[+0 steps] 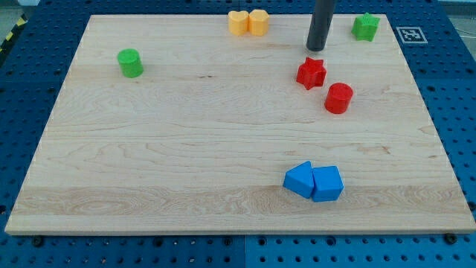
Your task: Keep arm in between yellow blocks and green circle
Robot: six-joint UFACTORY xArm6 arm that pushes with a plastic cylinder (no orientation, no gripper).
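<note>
Two yellow blocks sit touching at the board's top edge: a yellow heart-like block and a yellow hexagon-like block. The green circle stands at the upper left. My tip is at the upper right, to the right of the yellow blocks and just above the red star. It is far to the right of the green circle and touches no block.
A green star sits at the top right corner. A red circle lies below and right of the red star. Two blue blocks touch near the bottom edge. The wooden board lies on a blue pegboard.
</note>
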